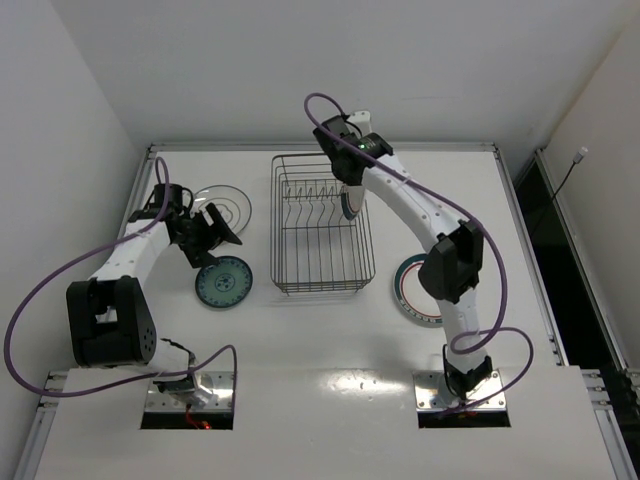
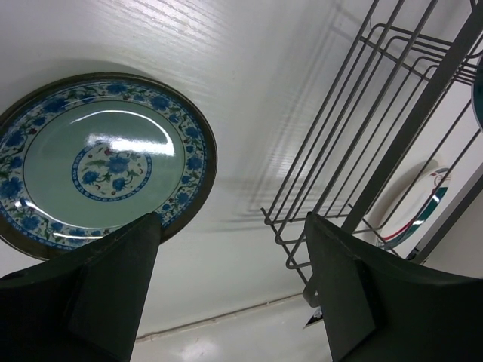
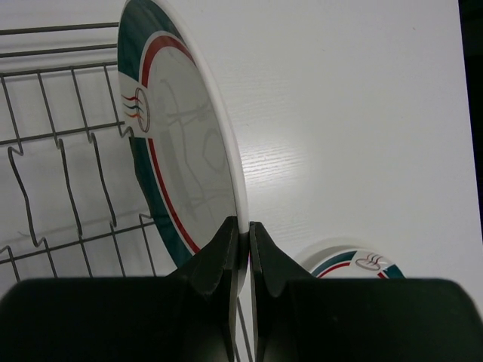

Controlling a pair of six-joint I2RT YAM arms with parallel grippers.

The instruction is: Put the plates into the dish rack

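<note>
Plates: four in view, one in hand. Large white round plate with a green-and-red rim band [image 3: 181, 151] stands on edge over the right side of the black wire dish rack [image 1: 320, 291], rim pinched by the right fingers [image 3: 215, 260], which are clamped shut on it. Second matching white banded plate [image 1: 408, 292] lies flat on the white tabletop [image 1: 330, 350] just right of the rack, partly under the right arm. Small teal patterned plate [image 2: 98, 162] lies flat left of the rack's near corner. Pale greyish plate with dark rings [image 1: 230, 205] lies flat left of the rack, farther back. Left fingers [image 2: 113, 271] are spread wide, holding nothing, hovering between the teal plate and the rack's left wall. Step in hand, as I read it: slotting the held plate. To do it well, keep the plate vertical, line its edge up with a gap between two upright prongs, lower straight until the rim seats on the bottom wires, and only then let go. A tilt would likely catch a prong or lean the plate on the side wall. Cannot tell whether the lower rim already touches the wires. No other plate visible in the rack. Tabletop is smooth, glossy white, so the flat plates will probably slide and need a rim lift. Plain white walls behind and left of the rack, dark gap past the tabletop edge to the rack's right.
</note>
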